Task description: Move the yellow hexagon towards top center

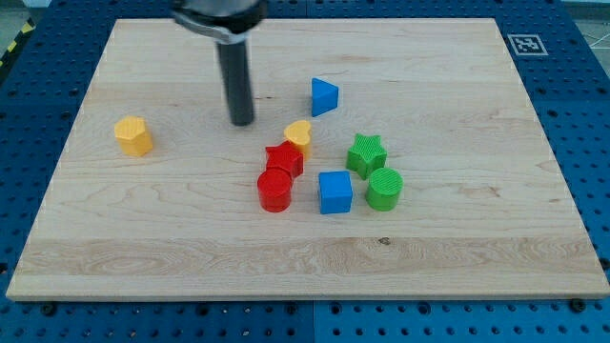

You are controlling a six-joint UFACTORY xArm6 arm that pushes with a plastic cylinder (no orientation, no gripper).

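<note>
**Tip position relative to the yellow hexagon and block cluster**

The pale wooden board (pixel 457 257) fills the view. My dark rod ends in my tip (pixel 242 123), a bare point with nothing to spread or pinch, standing left of centre. The yellow hexagon block (pixel 133 135) sits well apart to my left. Right of me: blue triangular block (pixel 324 96), yellow heart-shaped block (pixel 299 134) touching the red star block (pixel 285 159), red cylinder (pixel 274 191), blue cube (pixel 335 191), green star block (pixel 366 154), green cylinder (pixel 385 189).
</note>
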